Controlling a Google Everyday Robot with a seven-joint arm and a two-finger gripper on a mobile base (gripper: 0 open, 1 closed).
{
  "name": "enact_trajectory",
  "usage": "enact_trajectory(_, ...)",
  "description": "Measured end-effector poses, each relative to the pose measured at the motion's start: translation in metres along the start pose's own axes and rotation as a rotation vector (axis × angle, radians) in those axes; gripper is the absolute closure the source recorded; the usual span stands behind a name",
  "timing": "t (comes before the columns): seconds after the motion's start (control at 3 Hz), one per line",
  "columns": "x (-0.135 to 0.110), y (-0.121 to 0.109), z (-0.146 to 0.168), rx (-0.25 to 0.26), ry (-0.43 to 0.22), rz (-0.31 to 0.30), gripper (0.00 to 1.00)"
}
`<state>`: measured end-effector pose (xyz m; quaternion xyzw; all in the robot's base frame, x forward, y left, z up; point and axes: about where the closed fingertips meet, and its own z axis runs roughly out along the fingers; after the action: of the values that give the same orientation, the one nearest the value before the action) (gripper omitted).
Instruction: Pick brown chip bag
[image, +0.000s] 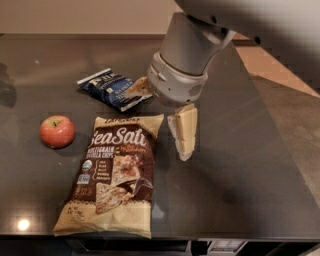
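The brown chip bag lies flat on the dark table, dark brown centre with white "Sea Salt" lettering and a chip picture, cream-tan ends. My gripper hangs over the table just right of the bag's top end, above the surface. It is open and empty: one cream finger points down beside the bag's upper right corner, the other finger sticks out left over the blue bag. The grey arm comes in from the upper right.
A smaller dark blue bag lies behind the chip bag, partly under my gripper. A red apple sits left of the chip bag. The dark table ends at a front edge near the bag's bottom and at a right edge.
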<state>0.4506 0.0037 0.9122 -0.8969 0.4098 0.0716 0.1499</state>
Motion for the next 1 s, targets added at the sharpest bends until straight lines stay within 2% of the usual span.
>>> enact_trajectory(0.33, -0.015, -0.014, 0.015, -0.02, -0.001, -0.047, 0.0)
enact_trajectory(1.0, -0.024, -0.021, 0.046, -0.055, 0.026, -0.137, 0.0)
